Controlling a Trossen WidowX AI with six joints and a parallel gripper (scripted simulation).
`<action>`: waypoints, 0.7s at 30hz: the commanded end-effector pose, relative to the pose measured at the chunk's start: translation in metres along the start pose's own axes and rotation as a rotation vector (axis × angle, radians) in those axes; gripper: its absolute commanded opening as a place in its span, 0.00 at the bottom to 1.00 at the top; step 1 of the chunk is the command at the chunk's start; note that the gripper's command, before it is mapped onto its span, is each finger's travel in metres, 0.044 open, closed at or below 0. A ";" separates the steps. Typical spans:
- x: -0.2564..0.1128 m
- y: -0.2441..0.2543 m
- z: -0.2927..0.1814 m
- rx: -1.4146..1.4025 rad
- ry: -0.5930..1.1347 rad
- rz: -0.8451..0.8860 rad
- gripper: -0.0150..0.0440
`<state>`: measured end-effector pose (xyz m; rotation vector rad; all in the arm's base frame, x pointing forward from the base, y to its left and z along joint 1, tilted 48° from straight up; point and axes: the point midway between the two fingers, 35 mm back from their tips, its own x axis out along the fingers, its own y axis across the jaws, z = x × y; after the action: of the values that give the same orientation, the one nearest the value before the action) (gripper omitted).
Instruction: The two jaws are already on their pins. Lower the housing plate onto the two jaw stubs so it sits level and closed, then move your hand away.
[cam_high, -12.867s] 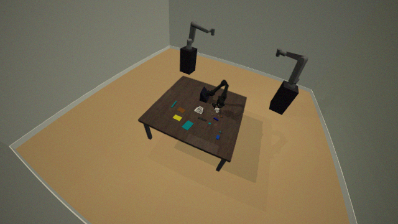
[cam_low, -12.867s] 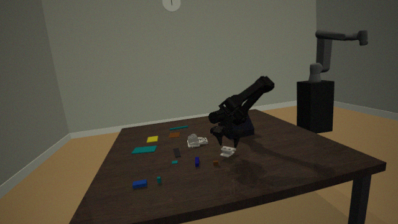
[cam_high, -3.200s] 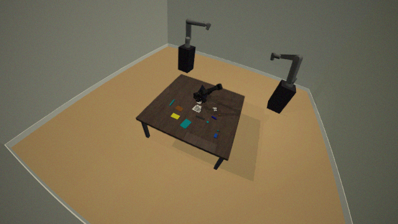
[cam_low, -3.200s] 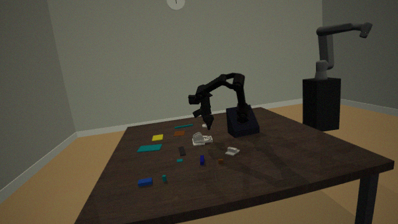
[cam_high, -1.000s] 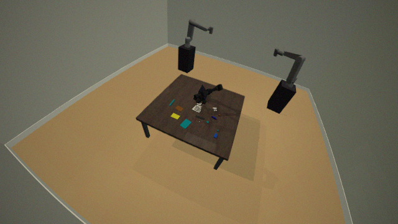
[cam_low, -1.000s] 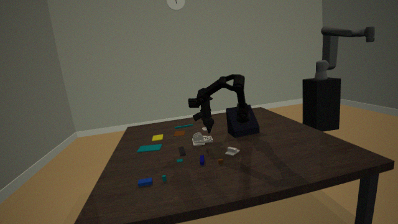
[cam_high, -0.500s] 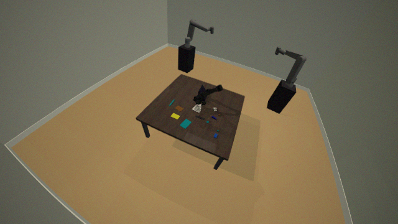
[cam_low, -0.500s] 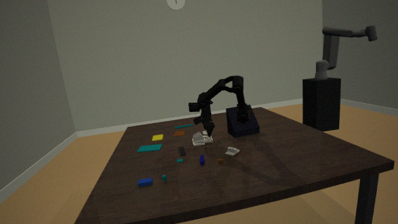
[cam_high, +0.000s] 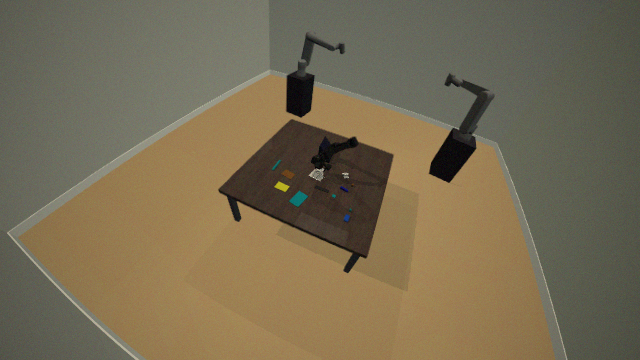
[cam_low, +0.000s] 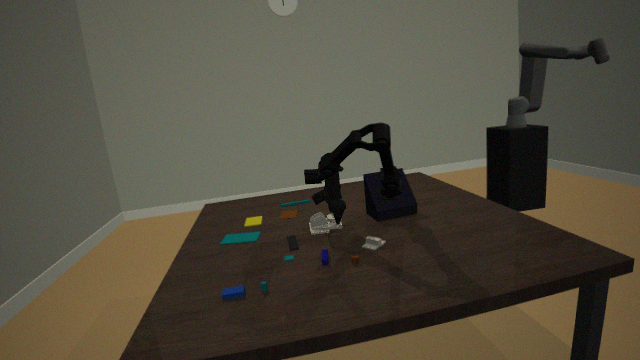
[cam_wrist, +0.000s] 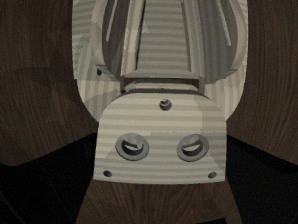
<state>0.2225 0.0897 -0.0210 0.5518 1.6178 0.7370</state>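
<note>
The pale housing plate (cam_wrist: 162, 122) has two ringed holes and three small ones. Pale curved surfaces show through the ringed holes. My gripper (cam_wrist: 160, 141) (cam_low: 338, 221) (cam_high: 322, 167) is shut on the plate's left and right edges, with its dark fingers on both sides. The white jaw assembly (cam_low: 320, 229) (cam_high: 316, 175) lies on the table under and in front of the gripper. In the wrist view the plate covers its near end, and the two raised jaws (cam_wrist: 107, 45) (cam_wrist: 222, 45) stand beyond it. The stubs are mostly hidden; whether the plate touches them or is level, I cannot tell.
A separate white part (cam_low: 373, 243) (cam_high: 345, 175) lies beside the assembly. A dark flat block (cam_low: 292, 243), a dark blue block (cam_low: 325, 257) and an orange cube (cam_low: 355, 260) lie nearby. Teal (cam_low: 241, 238), yellow (cam_low: 253, 221) and brown (cam_low: 288, 214) flat pieces lie farther left.
</note>
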 end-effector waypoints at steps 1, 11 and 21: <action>0.001 0.000 0.000 0.006 -0.001 0.005 0.85; 0.001 0.000 0.000 0.006 -0.001 0.005 0.85; 0.003 0.000 -0.001 0.004 -0.001 0.005 0.85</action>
<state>0.2213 0.0915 -0.0228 0.5520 1.6188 0.7379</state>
